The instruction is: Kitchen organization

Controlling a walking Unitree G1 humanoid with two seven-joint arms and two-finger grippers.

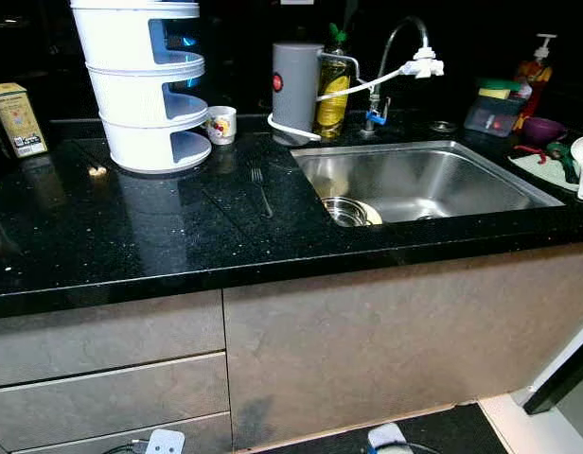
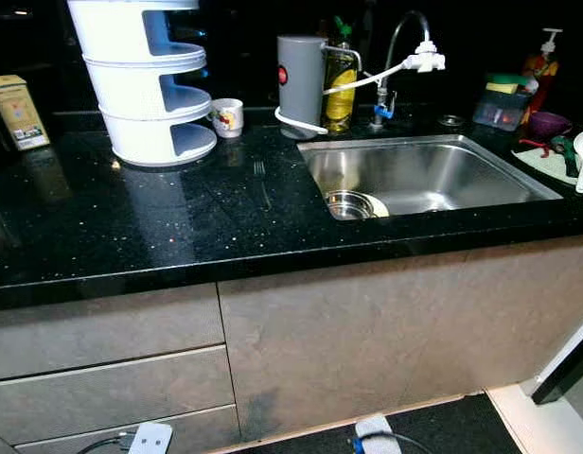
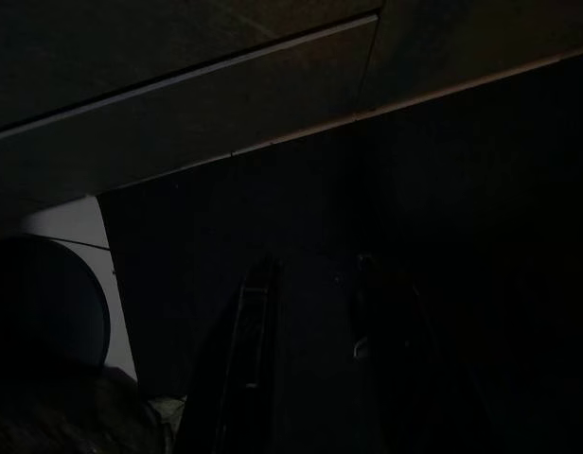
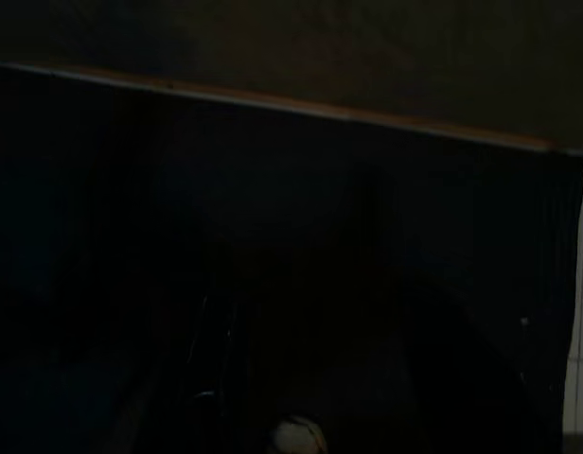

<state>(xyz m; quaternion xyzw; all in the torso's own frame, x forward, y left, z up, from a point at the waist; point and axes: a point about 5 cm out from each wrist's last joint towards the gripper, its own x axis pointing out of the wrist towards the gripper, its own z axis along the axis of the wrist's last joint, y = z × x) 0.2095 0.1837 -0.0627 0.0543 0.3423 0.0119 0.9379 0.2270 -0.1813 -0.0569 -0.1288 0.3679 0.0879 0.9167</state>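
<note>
— Where are your grippers?

— Both arms are low by the cabinet. My left gripper (image 3: 310,369) has its fingers apart, holding nothing; my right gripper (image 4: 291,378) is too dark to tell.

— What needs tidying?

— Taking the sink (image 1: 500,151) as landmark: a bowl (image 1: 346,211) lies inside it, a fork (image 1: 260,188) on the counter (image 1: 131,246) just left, a mug (image 1: 220,124) beyond beside the white rack (image 1: 145,95). I'd step close and grip the fork's handle squarely.

Home kitchen: black counter (image 1: 131,236) w/ steel sink (image 1: 433,175), tap (image 1: 397,57), drawers (image 1: 107,397).
</note>
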